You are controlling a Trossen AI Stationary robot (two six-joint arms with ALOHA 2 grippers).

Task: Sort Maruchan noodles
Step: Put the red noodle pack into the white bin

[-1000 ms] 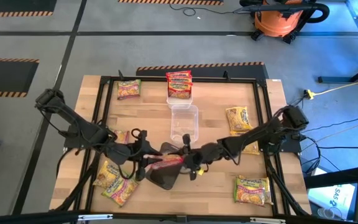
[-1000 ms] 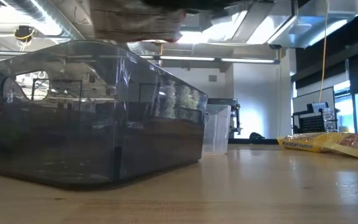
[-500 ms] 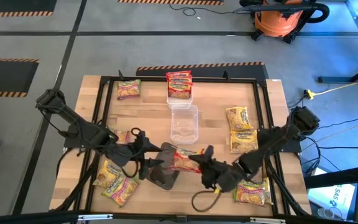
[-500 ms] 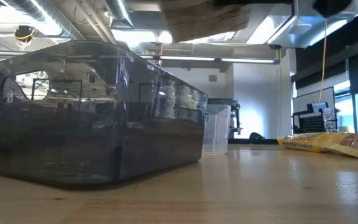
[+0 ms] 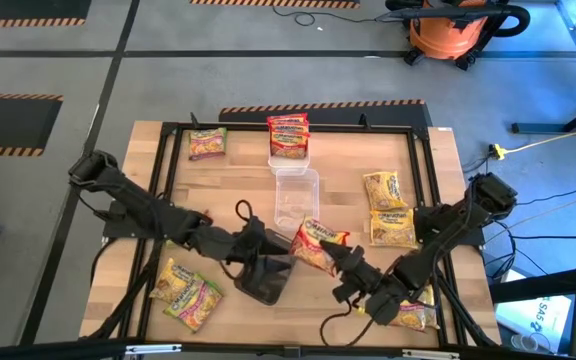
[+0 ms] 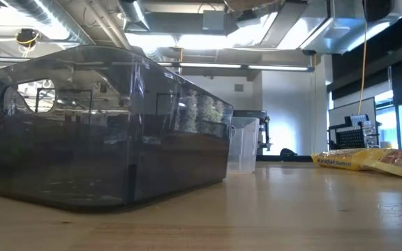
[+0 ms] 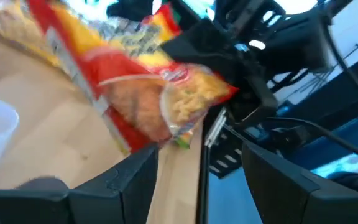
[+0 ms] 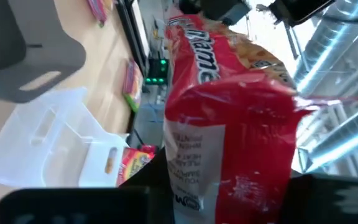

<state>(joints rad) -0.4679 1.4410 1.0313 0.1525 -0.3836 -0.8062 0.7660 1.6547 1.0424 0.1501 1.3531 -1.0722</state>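
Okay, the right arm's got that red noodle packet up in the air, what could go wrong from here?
1. The right hand pinches the crinkly red plastic ramen packet by one end only, so it may slip or swing and drop on the wooden table beside the clear plastic tray.
2. The open left hand sits close beside the packet over the dark rectangular tray; the arms could bump as they come together.
3. A red packet already lies at the far edge, so a drop into the nearer clear tray may mis-sort it.

blurred red packet (image 7: 148, 93) — edges cut off
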